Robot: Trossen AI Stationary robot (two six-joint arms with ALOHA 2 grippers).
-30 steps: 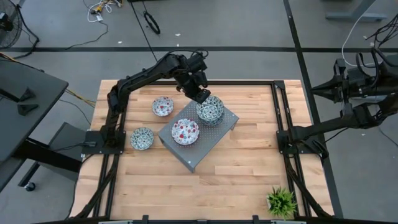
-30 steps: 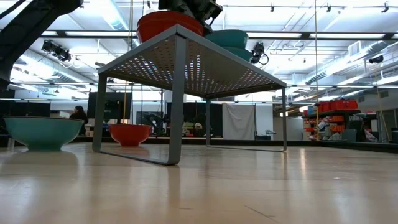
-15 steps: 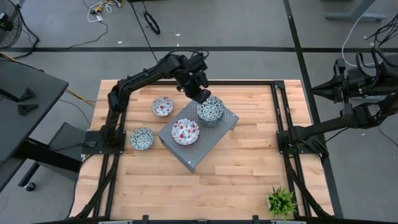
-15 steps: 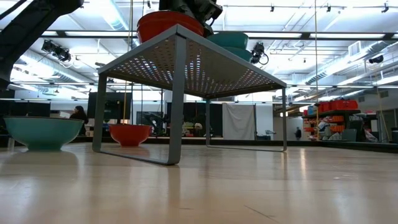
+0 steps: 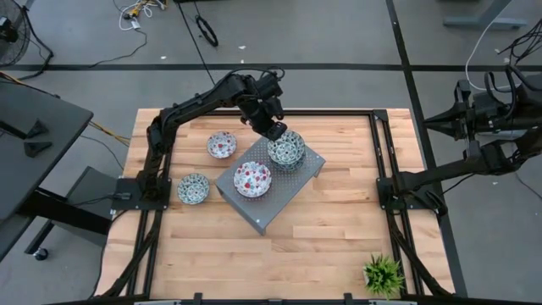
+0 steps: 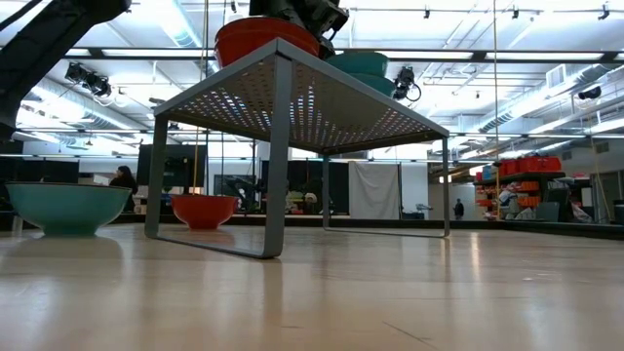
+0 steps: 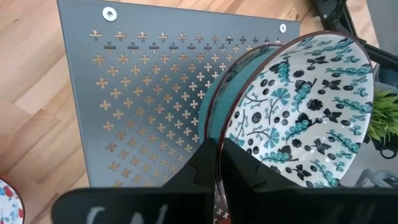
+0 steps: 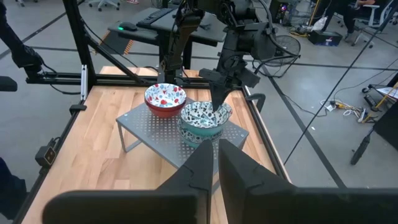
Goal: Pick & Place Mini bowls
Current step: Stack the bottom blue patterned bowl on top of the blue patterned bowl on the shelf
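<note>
- A grey perforated stand [image 5: 269, 184] sits near the middle of the wooden table [image 5: 322, 246]; it carries a red-patterned bowl [image 5: 252, 179] on its left part and a stack of teal bowls [image 5: 287, 154] at its far right corner; nothing shows inside any bowl but its own pattern
- The top teal bowl [image 7: 305, 112] of the stack is tilted, its rim lifted off the bowl beneath it, as the left wrist view shows
- Two more bowls stand on the table itself, left of the stand: a red-patterned one [image 5: 222, 144] farther off and a teal one [image 5: 193, 188] nearer
- The left gripper [image 5: 275, 130] is at the far-left edge of the stack; its fingers [image 7: 242, 163] are pinched on the rim of the top teal bowl, one inside and one outside
- The right gripper [image 8: 216, 163] is off the table to the right, its fingers clenched on nothing
- A small potted plant [image 5: 383, 274] stands at the near right corner, well apart from the bowls
</note>
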